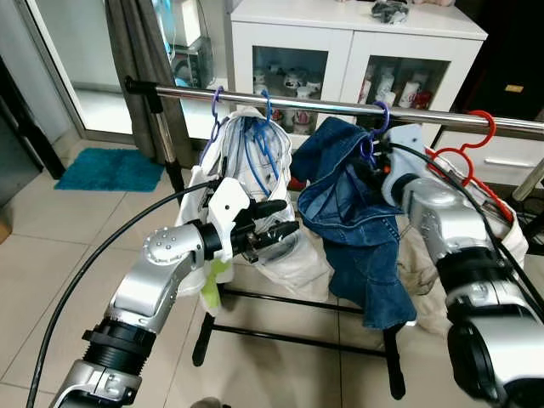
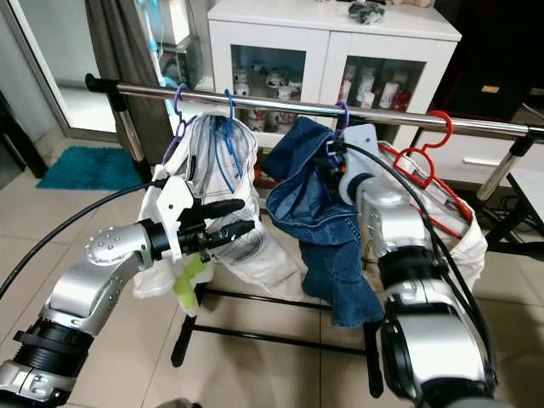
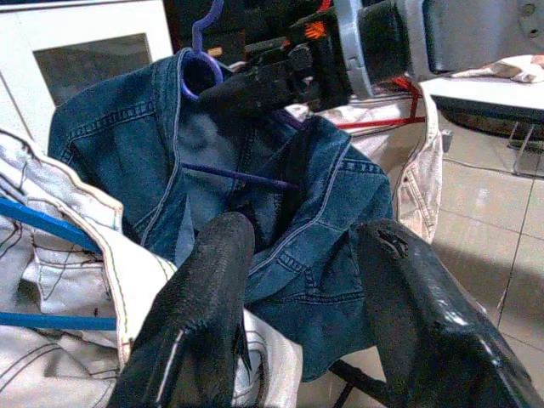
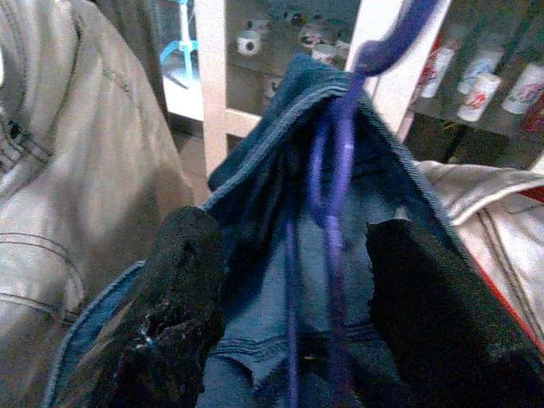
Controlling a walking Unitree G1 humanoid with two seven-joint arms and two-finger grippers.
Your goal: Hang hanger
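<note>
far left of the scene: teal mat (image 1: pixel 109 168) on the tiled floor, beyond the end of the metal rail (image 1: pixel 297 102), which runs left to right across the far side.

left of centre: white garment (image 1: pixel 246 183) hung from the rail on a blue hanger (image 1: pixel 265 140), with a second purple hook (image 1: pixel 217 100) just beside it. left gripper (image 1: pixel 274 225) held level in front of this garment, fingers (image 3: pixel 200 314) spread with nothing between them, pointed rightward at the denim.

centre: purple hanger (image 4: pixel 340 170) carrying the blue denim garment (image 1: pixel 357 229), hook (image 1: pixel 380 115) already over the rail, denim bunched and sagging below toward the black rack base (image 1: pixel 297 336). hanger's crossbar seen as a thin purple line inside the denim in the left wrist view, roughly across the rail.

right of centre: right gripper (image 4: pixel 293 280) raised just below the rail at the hanger's neck, fingers parted on either side of the purple stem, not visibly clamping it. clearly the nearer arm; hanger directly ahead of and above its fingertips, left gripper lower and to the left of it.

right: red hanger (image 1: pixel 463 157) with a pale garment (image 1: pixel 510 234) on the same rail. far behind: white glass-door cabinet (image 1: pixel 357 51).

judged stage: hook seated, release or settling of the hanger remaining.
</note>
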